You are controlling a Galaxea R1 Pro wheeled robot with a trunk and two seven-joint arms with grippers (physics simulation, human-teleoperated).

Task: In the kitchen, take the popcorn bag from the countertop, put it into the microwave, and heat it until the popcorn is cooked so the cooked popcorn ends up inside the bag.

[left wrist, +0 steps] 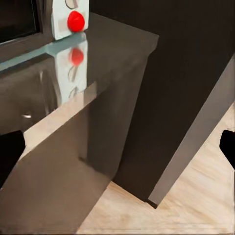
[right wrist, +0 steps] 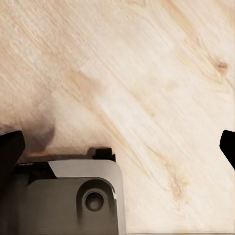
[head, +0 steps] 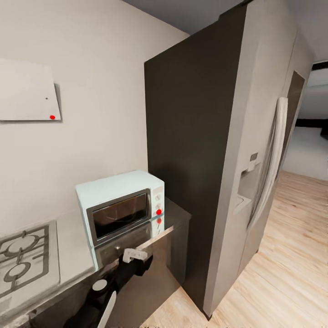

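Most likely the job is well along, as I judge it: the microwave (head: 120,205) sits shut on the grey surface (head: 73,255) just ahead of the left pincer (head: 134,254), its red light (left wrist: 75,21) close before that pincer's wrist camera, and no popcorn bag is to be seen, so fetching and loading look done and only heating remains. Both pincers look wide and empty, the fingertips (left wrist: 11,147) of the left at the frame's edges, the right pincer (right wrist: 117,147) spread over the wood floor (right wrist: 147,73).
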